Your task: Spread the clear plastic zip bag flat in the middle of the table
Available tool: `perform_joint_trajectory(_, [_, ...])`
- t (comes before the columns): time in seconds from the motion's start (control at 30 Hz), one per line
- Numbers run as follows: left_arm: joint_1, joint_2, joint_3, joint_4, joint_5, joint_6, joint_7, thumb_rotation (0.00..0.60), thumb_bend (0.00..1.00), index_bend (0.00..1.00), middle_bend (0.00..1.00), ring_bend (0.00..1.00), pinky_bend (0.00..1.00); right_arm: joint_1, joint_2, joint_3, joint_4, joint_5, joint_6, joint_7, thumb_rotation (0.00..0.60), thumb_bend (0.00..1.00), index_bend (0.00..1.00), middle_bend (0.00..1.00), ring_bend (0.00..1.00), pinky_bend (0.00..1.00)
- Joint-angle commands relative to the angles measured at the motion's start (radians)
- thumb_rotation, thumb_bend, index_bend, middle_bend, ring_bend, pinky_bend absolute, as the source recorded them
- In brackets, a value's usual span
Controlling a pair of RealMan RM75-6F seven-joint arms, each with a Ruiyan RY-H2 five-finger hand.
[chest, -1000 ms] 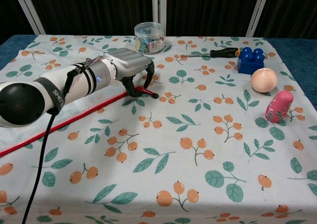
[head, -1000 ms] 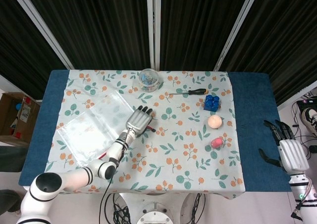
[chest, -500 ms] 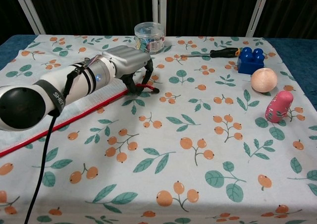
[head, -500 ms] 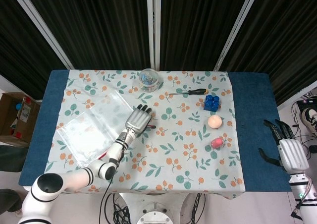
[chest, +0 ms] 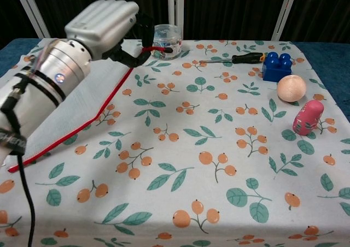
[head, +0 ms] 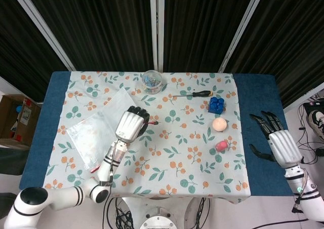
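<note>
The clear plastic zip bag (head: 96, 132) with a red zip strip lies on the left part of the flowered tablecloth (head: 177, 158). My left hand (head: 129, 124) pinches the end of the zip strip (chest: 155, 49) and holds that corner up above the table. In the chest view the left hand (chest: 104, 20) is raised high, and the bag (chest: 71, 113) slopes from it down to the cloth at the left. My right hand (head: 277, 142) hovers off the table's right edge with its fingers spread and nothing in it.
A clear jar (head: 152, 80) stands at the back middle. A screwdriver (head: 195, 94), a blue block (head: 216, 105), a peach ball (head: 218, 123) and a pink figure (head: 221, 146) lie on the right half. Blue cloth (head: 258, 112) borders the table.
My left hand has closed on the zip strip's end and lifted it off the table, raising that side of the bag. My right hand has moved forward beside the table.
</note>
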Motion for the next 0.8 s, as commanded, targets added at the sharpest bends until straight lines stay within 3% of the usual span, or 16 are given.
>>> perform_joint_trajectory(0.03, [0.086, 0.051, 0.034, -0.121, 0.094, 0.132, 0.063, 0.600, 0.49, 0.72, 0.55, 0.47, 0.48, 0.098, 0.029, 0.041, -0.073, -0.044, -0.087, -0.044, 0.600, 0.24, 0.10, 0.16, 0.00, 0.00])
perform_joint_trajectory(0.2, [0.147, 0.072, 0.065, -0.194, 0.175, 0.239, 0.117, 0.600, 0.49, 0.74, 0.63, 0.54, 0.56, 0.239, 0.019, 0.097, -0.140, -0.040, -0.228, -0.085, 0.600, 0.24, 0.10, 0.16, 0.00, 0.00])
perform_joint_trajectory(0.43, [0.213, 0.077, 0.098, -0.225, 0.272, 0.330, 0.173, 0.600, 0.49, 0.75, 0.72, 0.63, 0.63, 0.448, -0.072, 0.172, -0.162, 0.047, -0.452, -0.156, 0.600, 0.24, 0.13, 0.16, 0.00, 0.00])
perform_joint_trajectory(0.5, [0.225, 0.077, 0.106, -0.216, 0.302, 0.345, 0.194, 0.600, 0.49, 0.75, 0.69, 0.60, 0.61, 0.498, -0.098, 0.190, -0.158, 0.083, -0.502, -0.186, 0.600, 0.24, 0.14, 0.16, 0.00, 0.00])
perform_joint_trajectory(0.63, [0.247, 0.083, 0.112, -0.231, 0.332, 0.354, 0.200, 0.600, 0.49, 0.76, 0.59, 0.49, 0.45, 0.563, -0.135, 0.210, -0.153, 0.148, -0.561, -0.237, 0.600, 0.24, 0.14, 0.16, 0.00, 0.00])
perform_joint_trajectory(0.8, [0.274, 0.086, 0.116, -0.264, 0.379, 0.373, 0.218, 0.600, 0.49, 0.76, 0.65, 0.53, 0.47, 0.650, -0.203, 0.233, -0.115, 0.220, -0.621, -0.269, 0.600, 0.24, 0.18, 0.16, 0.00, 0.00])
